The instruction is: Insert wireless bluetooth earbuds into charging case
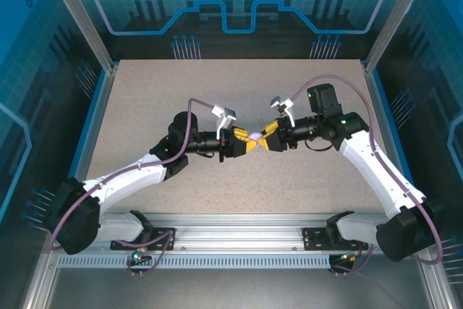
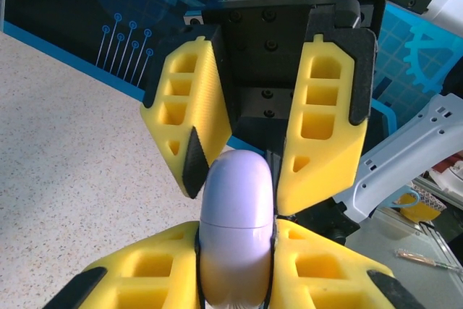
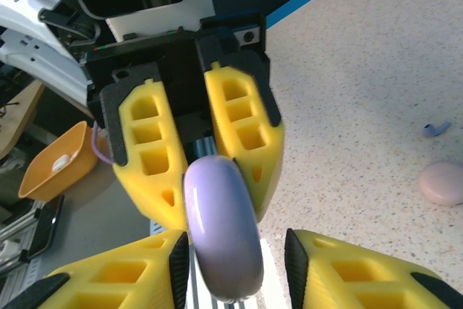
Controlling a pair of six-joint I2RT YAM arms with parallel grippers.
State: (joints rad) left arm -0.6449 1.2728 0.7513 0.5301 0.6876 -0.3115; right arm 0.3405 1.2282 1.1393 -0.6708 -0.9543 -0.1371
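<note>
A lilac charging case [image 1: 255,136] hangs above the middle of the table, lid closed along its seam [image 2: 237,215]. My left gripper [image 2: 235,269] is shut on its lower half, both yellow fingers pressed against its sides. My right gripper [image 3: 235,269] faces it from the other side and stands open around the case [image 3: 221,229]: one pad touches it, the other stands a gap away. One lilac-blue earbud [image 3: 434,129] lies on the table to the right.
A pale pink round case [image 3: 441,182] rests on the speckled table [image 1: 217,92] close to the earbud. An orange bowl [image 3: 54,168] sits off the table edge behind the left arm. Blue walls and metal posts ring the table.
</note>
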